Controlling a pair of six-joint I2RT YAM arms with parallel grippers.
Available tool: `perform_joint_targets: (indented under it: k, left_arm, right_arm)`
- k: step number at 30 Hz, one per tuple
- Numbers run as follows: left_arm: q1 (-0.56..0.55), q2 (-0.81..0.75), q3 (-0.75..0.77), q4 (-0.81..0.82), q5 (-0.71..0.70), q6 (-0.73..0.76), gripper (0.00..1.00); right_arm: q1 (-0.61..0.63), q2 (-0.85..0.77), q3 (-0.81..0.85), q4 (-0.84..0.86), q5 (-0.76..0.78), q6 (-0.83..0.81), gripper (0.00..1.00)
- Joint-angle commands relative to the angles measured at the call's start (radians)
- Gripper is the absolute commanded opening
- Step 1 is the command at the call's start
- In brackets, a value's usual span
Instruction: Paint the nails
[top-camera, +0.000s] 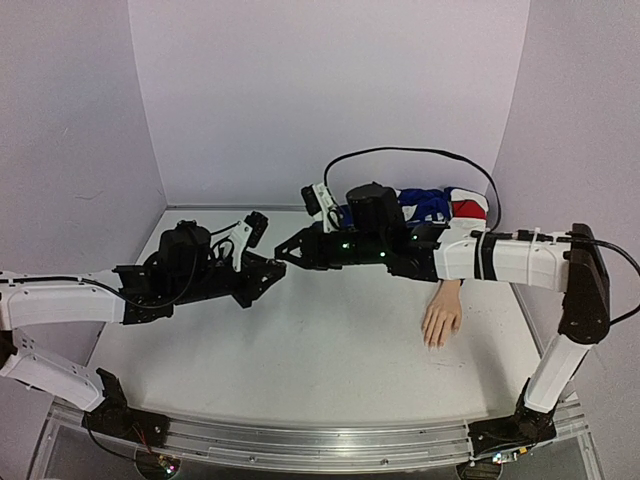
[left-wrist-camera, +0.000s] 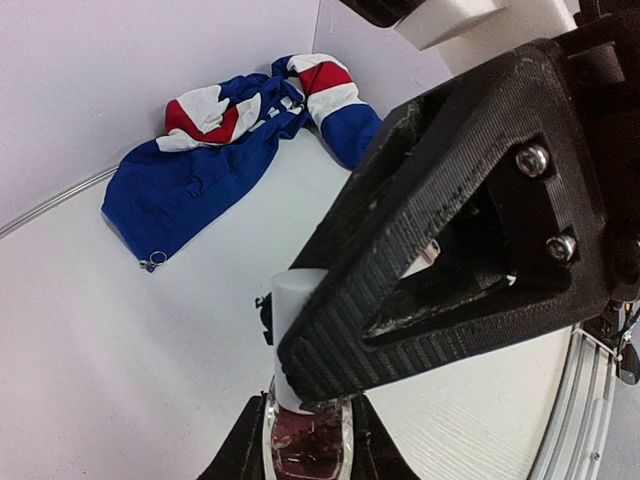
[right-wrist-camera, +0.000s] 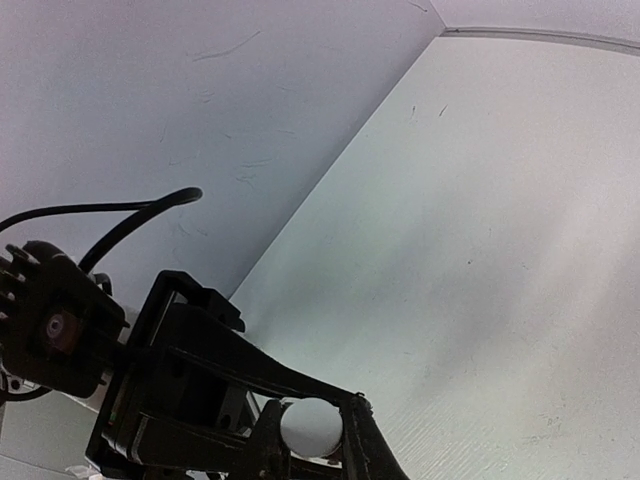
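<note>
- Meeting mid-table, well left of the mannequin hand (top-camera: 441, 318) lying near the right edge.
- Clamping the polish bottle (left-wrist-camera: 305, 445) in the left gripper (left-wrist-camera: 306, 462).
- Pinching its white cap (left-wrist-camera: 292, 300) in the right gripper (right-wrist-camera: 312, 440), probably to unscrew it.
- Leaving the nails (top-camera: 434, 343), too small to check, seemingly with all painting ahead.

The right gripper's black finger (left-wrist-camera: 440, 250) covers the white cap (left-wrist-camera: 295, 300) of a dark bottle (left-wrist-camera: 305, 447); blue cloth (left-wrist-camera: 190, 180) lies behind.
</note>
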Motion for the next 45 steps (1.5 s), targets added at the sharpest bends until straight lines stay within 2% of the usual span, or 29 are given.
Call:
perform_joint_targets:
  k: [1,4,7,12,15,17,21,23,24,27,30,32,36,45]
  left_arm:
    - [-0.004,-0.044,0.011,0.063,0.048,-0.027,0.0]
    - [-0.004,-0.065,0.013,0.062,0.14,-0.024,0.0]
    - [-0.002,-0.099,0.014,0.063,0.294,-0.018,0.0]
    - [0.014,-0.129,0.06,0.08,0.846,-0.011,0.0]
    - [0.014,-0.091,0.126,0.08,1.111,-0.055,0.0]
    - [0.014,-0.061,0.159,0.08,1.156,-0.085,0.0]
    - [0.014,-0.04,0.165,0.08,1.037,-0.075,0.0]
    - [0.014,-0.031,0.159,0.08,0.884,-0.071,0.0]
    - [0.014,-0.034,0.15,0.08,0.805,-0.062,0.0]
    - [0.013,-0.046,0.119,0.066,0.541,-0.03,0.0]
    - [0.006,-0.067,0.08,0.057,0.26,-0.002,0.0]
    - [0.004,-0.07,0.062,0.057,0.135,0.01,0.0]
    - [-0.001,-0.052,0.06,0.054,0.02,0.023,0.0]
    - [-0.007,-0.029,0.071,0.054,-0.032,-0.009,0.0]
  right_arm:
    - [0.005,-0.01,0.041,0.068,-0.035,-0.033,0.08]
    - [-0.017,-0.031,0.033,0.067,-0.13,-0.099,0.0]
    - [-0.072,-0.059,0.014,0.068,-0.344,-0.186,0.0]
    - [-0.101,-0.111,-0.049,0.068,-0.944,-0.408,0.0]
    - [-0.101,-0.156,-0.084,0.051,-0.979,-0.457,0.0]
    - [-0.101,-0.188,-0.095,0.022,-0.929,-0.493,0.0]
    - [-0.101,-0.239,-0.12,-0.017,-0.799,-0.546,0.0]
    - [-0.101,-0.256,-0.125,-0.022,-0.713,-0.543,0.0]
    - [-0.101,-0.262,-0.125,-0.028,-0.657,-0.532,0.05]
    - [-0.102,-0.283,-0.12,-0.067,-0.418,-0.48,0.46]
    - [-0.103,-0.304,-0.11,-0.092,-0.277,-0.395,0.69]
    - [-0.103,-0.309,-0.089,-0.107,-0.206,-0.322,0.79]
    - [-0.102,-0.284,-0.038,-0.113,-0.156,-0.196,0.81]
    - [-0.05,-0.123,0.065,-0.095,-0.008,-0.09,0.69]
